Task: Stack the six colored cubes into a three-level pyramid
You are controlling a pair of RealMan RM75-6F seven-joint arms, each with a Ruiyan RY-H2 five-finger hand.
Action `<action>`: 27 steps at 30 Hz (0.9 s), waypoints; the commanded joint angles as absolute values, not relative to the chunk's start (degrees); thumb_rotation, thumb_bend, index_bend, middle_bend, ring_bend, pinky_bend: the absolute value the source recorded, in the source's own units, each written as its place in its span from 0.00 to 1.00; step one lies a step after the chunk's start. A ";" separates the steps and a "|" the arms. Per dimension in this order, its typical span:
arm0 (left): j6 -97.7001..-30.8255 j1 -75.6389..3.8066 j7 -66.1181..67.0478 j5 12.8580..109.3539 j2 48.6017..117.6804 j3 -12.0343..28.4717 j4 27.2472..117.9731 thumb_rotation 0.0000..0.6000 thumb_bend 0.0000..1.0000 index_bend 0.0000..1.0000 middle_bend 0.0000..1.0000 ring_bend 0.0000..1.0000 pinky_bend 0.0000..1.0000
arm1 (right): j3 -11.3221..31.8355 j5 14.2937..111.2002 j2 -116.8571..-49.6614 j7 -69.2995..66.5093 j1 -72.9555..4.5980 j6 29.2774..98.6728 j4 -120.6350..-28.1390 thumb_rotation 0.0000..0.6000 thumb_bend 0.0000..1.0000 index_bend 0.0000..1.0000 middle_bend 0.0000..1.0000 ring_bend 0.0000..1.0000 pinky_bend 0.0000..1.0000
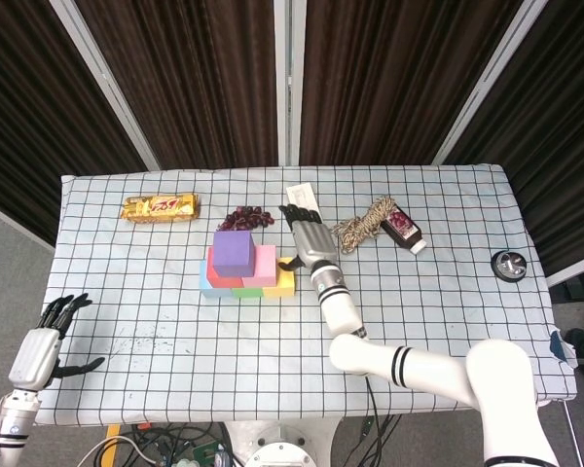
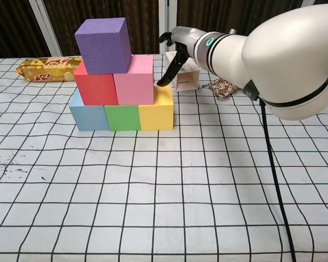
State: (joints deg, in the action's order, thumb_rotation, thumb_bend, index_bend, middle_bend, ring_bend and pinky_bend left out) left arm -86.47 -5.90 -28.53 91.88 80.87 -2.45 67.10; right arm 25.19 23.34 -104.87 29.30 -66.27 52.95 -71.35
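Six cubes stand as a pyramid: blue (image 2: 87,115), green (image 2: 122,116) and yellow (image 2: 157,112) at the bottom, red (image 2: 95,82) and pink (image 2: 134,81) above them, purple (image 2: 103,45) on top. My right hand (image 2: 176,50) hovers just right of the pink cube with fingers spread and nothing in it. One fingertip (image 2: 161,83) reaches down to the yellow cube's top. From the head view, this hand (image 1: 310,238) lies beside the purple cube (image 1: 233,250). My left hand (image 1: 39,350) hangs off the table's front left corner, fingers apart and empty.
A gold snack bar (image 2: 46,68) lies far left. Behind the right hand stands a white box (image 2: 185,76), with a rope coil (image 2: 225,86) to its right. Dark grapes (image 1: 246,218), a small bottle (image 1: 405,229) and a round black object (image 1: 509,264) also lie on the table.
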 commanded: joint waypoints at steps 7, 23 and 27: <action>-86.56 -5.73 -28.92 91.75 80.99 -2.43 66.68 1.00 0.00 0.05 0.15 0.05 0.02 | 25.32 23.96 -105.51 29.21 -66.37 53.39 -70.34 1.00 0.11 0.00 0.01 0.00 0.00; -86.44 -5.71 -28.78 91.73 81.17 -2.45 66.56 1.00 0.00 0.05 0.15 0.05 0.02 | 25.89 24.11 -106.20 28.80 -66.35 52.94 -69.90 1.00 0.10 0.00 0.01 0.00 0.00; -86.42 -5.71 -28.96 91.71 81.22 -2.44 66.40 1.00 0.00 0.05 0.15 0.05 0.02 | 26.04 24.12 -106.29 28.76 -66.37 52.90 -69.84 1.00 0.10 0.00 0.01 0.00 0.00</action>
State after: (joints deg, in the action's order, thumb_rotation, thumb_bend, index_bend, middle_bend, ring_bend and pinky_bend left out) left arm -86.42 -5.71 -28.96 91.71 81.22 -2.44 66.40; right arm 26.04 24.11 -106.29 28.76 -66.37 52.90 -69.84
